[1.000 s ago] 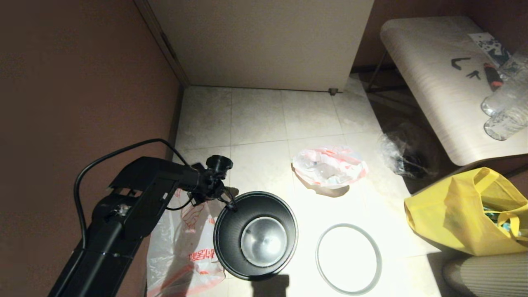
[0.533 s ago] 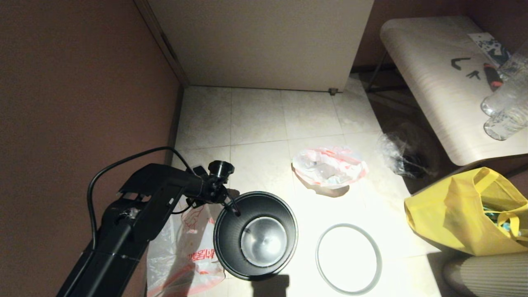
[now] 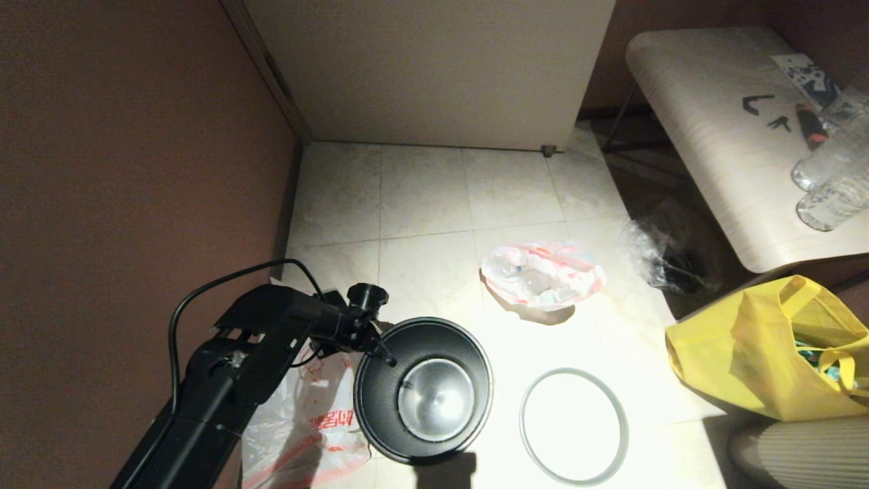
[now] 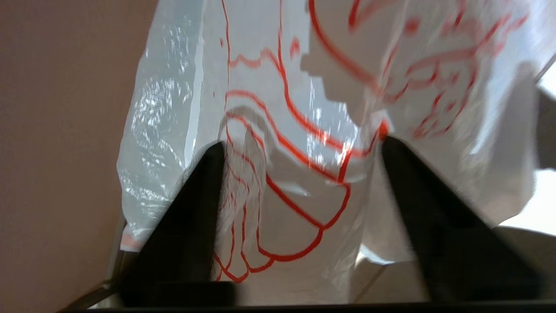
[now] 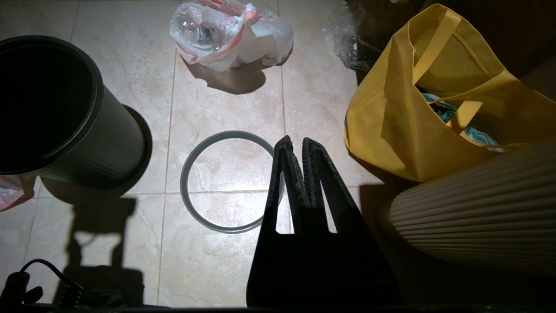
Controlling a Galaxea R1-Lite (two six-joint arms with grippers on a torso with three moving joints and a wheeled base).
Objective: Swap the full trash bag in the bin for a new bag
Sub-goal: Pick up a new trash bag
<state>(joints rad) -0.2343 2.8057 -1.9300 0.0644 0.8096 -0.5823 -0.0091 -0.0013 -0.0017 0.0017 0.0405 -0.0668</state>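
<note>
- On the tiled floor (image 3: 421, 197), the counter (image 3: 719, 136) stands at the far right with clear bottles (image 3: 831, 180) on it.
- Below the counter, a yellow tote (image 3: 753, 353) sits at the right edge of the floor.
- Left of centre, the bin (image 3: 422, 388) stands upright and unlined, its shiny metal bottom showing.
- Against the left wall beside the bin, the new bag (image 3: 319, 421) lies slack on the floor, red drawing and lettering visible.
- Over that bag hangs the left end effector (image 4: 299, 148), its fingers spread wide with the printed plastic directly in front of them; whether they touch it cannot be told.
- Farther back and apart from the bin, the full trash bag (image 3: 543, 273) rests as a lumpy bundle on the floor.
- Just right of the bin lies the grey ring rim (image 3: 574, 426), flat on the tiles.
- Out of the head camera's view, the right end effector (image 5: 297, 145) is held with fingers pressed together, holding nothing.
</note>
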